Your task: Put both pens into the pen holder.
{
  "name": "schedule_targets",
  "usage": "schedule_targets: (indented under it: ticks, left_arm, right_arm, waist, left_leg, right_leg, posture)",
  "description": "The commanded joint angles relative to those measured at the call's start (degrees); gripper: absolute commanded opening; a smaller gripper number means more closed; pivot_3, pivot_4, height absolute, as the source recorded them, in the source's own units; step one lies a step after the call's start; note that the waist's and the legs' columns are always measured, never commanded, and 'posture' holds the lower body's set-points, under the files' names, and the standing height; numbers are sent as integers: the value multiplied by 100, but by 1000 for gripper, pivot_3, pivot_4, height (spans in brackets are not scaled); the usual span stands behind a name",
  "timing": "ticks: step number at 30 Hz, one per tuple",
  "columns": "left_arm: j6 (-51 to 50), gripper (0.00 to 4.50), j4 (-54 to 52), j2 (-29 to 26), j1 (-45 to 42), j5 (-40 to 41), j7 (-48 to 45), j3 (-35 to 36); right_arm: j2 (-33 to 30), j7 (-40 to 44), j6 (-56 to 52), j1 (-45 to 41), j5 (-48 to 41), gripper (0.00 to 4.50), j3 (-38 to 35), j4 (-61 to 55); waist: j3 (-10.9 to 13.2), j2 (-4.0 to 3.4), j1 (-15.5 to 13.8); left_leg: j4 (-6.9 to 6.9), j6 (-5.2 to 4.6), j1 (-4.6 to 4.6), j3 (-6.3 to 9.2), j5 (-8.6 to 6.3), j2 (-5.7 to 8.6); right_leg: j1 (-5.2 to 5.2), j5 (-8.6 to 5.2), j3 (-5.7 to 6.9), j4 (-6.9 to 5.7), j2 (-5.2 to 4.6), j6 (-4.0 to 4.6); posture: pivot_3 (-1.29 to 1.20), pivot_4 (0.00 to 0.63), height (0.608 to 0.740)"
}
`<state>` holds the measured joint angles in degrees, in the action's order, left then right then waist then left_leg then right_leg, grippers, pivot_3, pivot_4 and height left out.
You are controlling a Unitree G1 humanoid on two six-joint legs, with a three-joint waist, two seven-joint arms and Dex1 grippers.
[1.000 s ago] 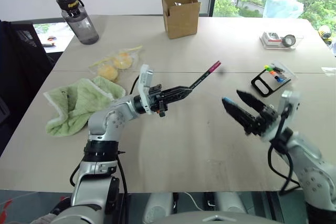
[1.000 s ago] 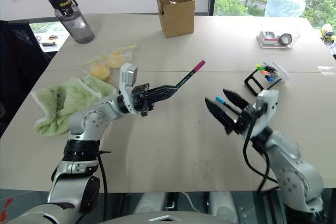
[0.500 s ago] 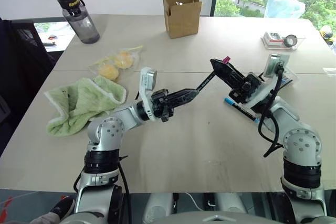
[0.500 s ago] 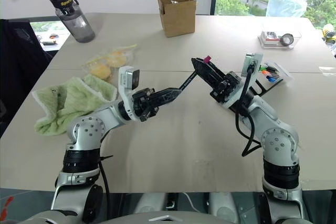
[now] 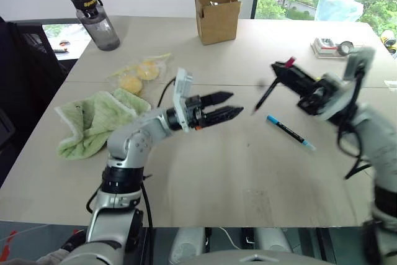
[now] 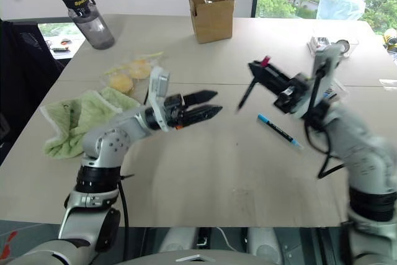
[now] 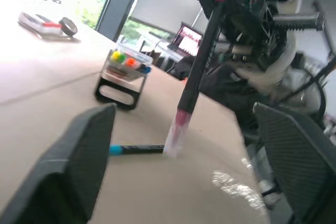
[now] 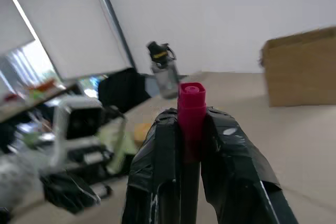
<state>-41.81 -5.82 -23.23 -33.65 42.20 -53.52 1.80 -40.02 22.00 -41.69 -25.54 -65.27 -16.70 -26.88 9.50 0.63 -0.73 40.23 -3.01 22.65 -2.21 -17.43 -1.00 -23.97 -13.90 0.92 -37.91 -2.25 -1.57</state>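
right wrist view: the right gripper (image 8: 191, 129) is clamped on the magenta pen (image 8: 191, 109) near its cap; light, stiff, probably slippery. left gripper (image 5: 224, 105) spread apart.

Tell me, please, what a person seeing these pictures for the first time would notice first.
The right gripper, raised above the table, is shut on the magenta-ended pen, which hangs down from it. Facing it, the left gripper has its jaws open and empty. The light-blue-ended pen lies flat on the table beneath the right arm.
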Motion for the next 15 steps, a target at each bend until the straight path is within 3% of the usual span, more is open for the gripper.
schedule_targets:
  ticks: [1, 4, 8, 15]
  left_arm:
    - [308, 4067, -176, -145, -226, -358, -37, -195]
    - [433, 4067, -184, -206, -354, -639, 42, -372]
    - [592, 4067, -277, -270, -371, -972, 86, -576]
    - [491, 4067, -417, -370, -263, -1117, 160, -674]
  right_arm:
    - [-775, 575, 143, -508, 492, 155, -177, -63]
    - [-1339, 1020, 384, -744, 1235, 155, 69, 106]
    - [-1968, 1614, 1234, -824, 2858, 155, 759, 482]
    - [-2300, 2265, 1948, -963, 4157, 155, 1219, 1054]
  waist:
    - [0, 0, 25]
    - [0, -1, 13]
    - [1, -1, 7]
    - [2, 1, -2]
  left_leg:
    - [-1, 0, -1, 0, 0, -1]
    - [-9, 0, 0, 8, 0, -12]
    - [-10, 1, 13, 7, 0, -16]
    - [-5, 20, 16, -6, 11, -8]
  right_leg:
    - [-4, 0, -6, -1, 3, 0]
    - [-10, 0, -6, -1, 15, 0]
    - [-22, 0, -5, 0, 13, 0]
    - [-24, 0, -13, 1, 3, -1]
  posture:
    - [0, 150, 736]
    - [0, 150, 736]
    - [0, 150, 736]
    - [0, 150, 736]
